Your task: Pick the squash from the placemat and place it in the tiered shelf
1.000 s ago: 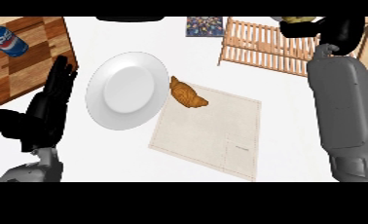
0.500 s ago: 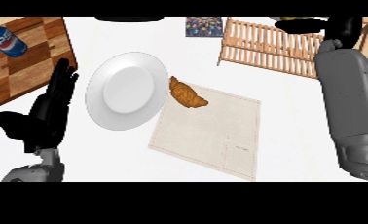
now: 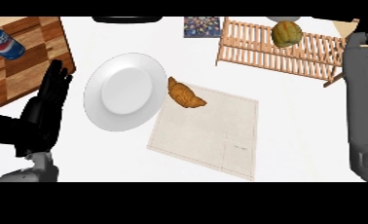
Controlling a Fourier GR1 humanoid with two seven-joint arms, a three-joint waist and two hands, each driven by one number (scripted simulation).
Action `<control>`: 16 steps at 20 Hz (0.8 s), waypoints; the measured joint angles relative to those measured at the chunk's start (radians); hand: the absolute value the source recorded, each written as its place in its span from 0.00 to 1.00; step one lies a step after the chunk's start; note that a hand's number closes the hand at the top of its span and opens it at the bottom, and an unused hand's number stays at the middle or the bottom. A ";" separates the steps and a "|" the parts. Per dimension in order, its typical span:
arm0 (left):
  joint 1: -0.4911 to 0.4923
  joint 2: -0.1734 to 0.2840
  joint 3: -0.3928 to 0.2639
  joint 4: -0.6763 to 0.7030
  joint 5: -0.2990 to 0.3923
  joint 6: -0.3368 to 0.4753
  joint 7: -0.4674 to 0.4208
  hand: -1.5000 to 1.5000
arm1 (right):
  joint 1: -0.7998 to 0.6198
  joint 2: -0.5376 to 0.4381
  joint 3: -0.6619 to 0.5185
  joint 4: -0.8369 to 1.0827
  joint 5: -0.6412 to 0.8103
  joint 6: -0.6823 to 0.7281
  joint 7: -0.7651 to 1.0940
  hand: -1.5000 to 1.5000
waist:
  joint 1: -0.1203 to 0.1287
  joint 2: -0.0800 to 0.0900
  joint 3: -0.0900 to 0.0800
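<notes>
White plate (image 3: 123,91), beige placemat (image 3: 208,130)

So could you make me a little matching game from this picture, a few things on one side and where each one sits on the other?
Things:
1. squash
2. croissant
3. white plate
4. soda can

Places:
A. on the wooden board at the far left
B. on the placemat's corner nearest the plate
C. in the wooden tiered shelf
D. on the counter between the wooden board and the placemat

Pairs: 1-C, 2-B, 3-D, 4-A
</notes>
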 measured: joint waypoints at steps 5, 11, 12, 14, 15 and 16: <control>0.006 -0.009 0.000 -0.005 -0.008 0.010 0.005 0.50 | 0.100 -0.066 -0.061 -0.160 -0.041 0.043 0.105 0.00 | -0.013 -0.003 0.000; 0.022 -0.018 -0.001 -0.005 -0.016 0.014 -0.008 0.50 | 0.277 -0.148 -0.156 -0.411 -0.153 0.172 0.214 0.00 | -0.019 -0.004 0.000; 0.017 -0.015 0.001 -0.011 -0.014 0.013 0.003 0.50 | 0.321 -0.150 -0.170 -0.461 -0.177 0.195 0.222 0.00 | -0.020 -0.004 0.000; 0.025 -0.007 0.012 -0.007 -0.007 0.003 -0.007 0.50 | 0.398 -0.165 -0.218 -0.539 -0.244 0.247 0.230 0.00 | -0.020 -0.004 0.000; 0.015 -0.010 0.010 -0.002 -0.010 0.006 -0.005 0.50 | 0.428 -0.179 -0.245 -0.566 -0.281 0.275 0.227 0.00 | -0.020 -0.003 0.000; 0.010 -0.011 0.011 0.005 -0.011 0.007 -0.010 0.50 | 0.460 -0.186 -0.268 -0.605 -0.313 0.299 0.236 0.00 | -0.019 -0.003 0.000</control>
